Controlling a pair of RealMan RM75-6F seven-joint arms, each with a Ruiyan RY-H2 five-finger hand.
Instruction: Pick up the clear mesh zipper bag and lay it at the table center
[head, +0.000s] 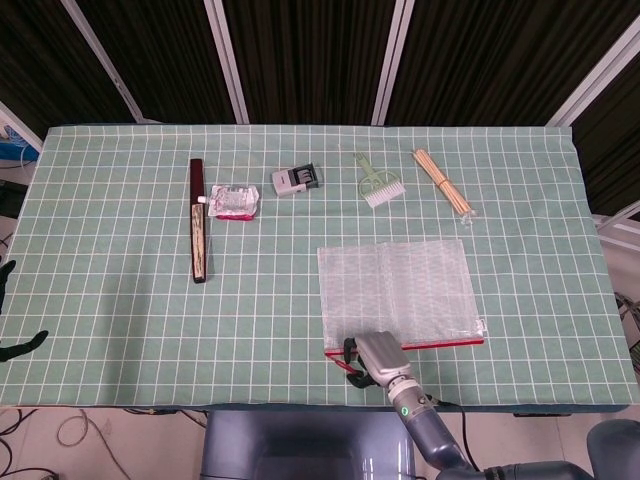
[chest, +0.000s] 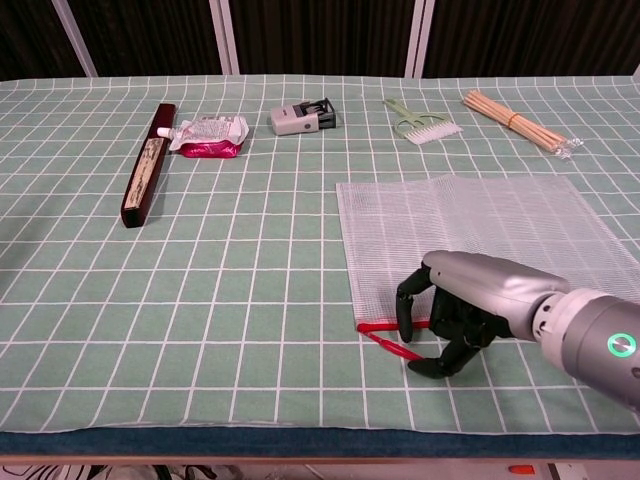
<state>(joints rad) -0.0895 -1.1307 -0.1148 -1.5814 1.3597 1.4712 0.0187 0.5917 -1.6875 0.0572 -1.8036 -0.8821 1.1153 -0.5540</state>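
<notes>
The clear mesh zipper bag (head: 395, 282) (chest: 470, 220) lies flat on the green checked cloth, right of the middle, its red zipper edge (chest: 383, 326) toward the front. My right hand (head: 377, 356) (chest: 470, 300) hovers low over the bag's front-left corner with its fingers curled down. Its fingertips (chest: 405, 318) touch the zipper edge, and its thumb sits over the end of the red pull strap (chest: 393, 346). The bag is not lifted. Only the dark fingers of my left hand (head: 12, 335) show at the left edge of the head view, spread apart and holding nothing.
Along the far side lie a dark long case (head: 198, 220), a pink-and-white tube (head: 232, 202), a small grey device (head: 297, 179), a green brush (head: 378, 182) and a bundle of wooden sticks (head: 443, 181). The table's front edge (chest: 300, 445) is just below my right hand.
</notes>
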